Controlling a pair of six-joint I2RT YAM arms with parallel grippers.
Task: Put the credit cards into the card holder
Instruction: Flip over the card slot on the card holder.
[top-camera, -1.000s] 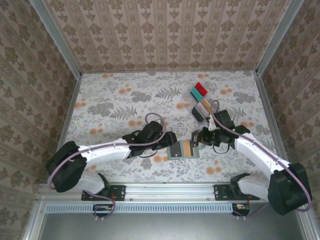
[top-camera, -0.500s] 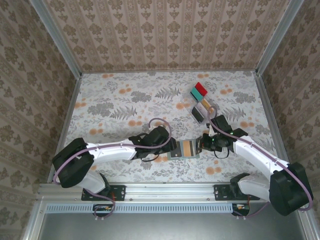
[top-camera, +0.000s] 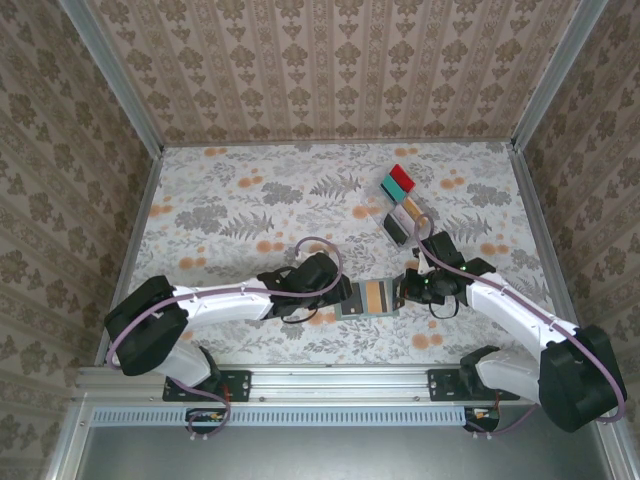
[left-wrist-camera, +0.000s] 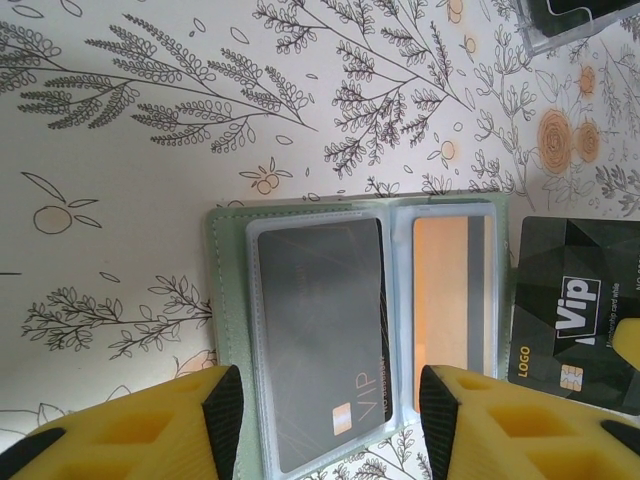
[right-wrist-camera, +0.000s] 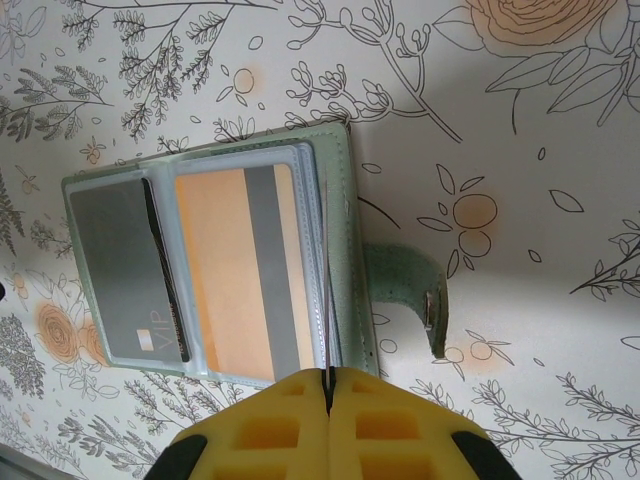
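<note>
Over the open wallet (left-wrist-camera: 228, 290), your left gripper (left-wrist-camera: 330, 390) sits open while your right gripper (right-wrist-camera: 327, 378) pinches a black card (left-wrist-camera: 572, 330).

You see a floral-print tabletop (top-camera: 240, 200), patterned wallpaper walls (top-camera: 330, 70) on three sides, a clear plastic tray (left-wrist-camera: 535, 38) toward the far right, and a metal rail (top-camera: 340, 382) along the near edge.

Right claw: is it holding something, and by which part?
The right claw, shut, pinches the black VIP card by one edge.
</note>
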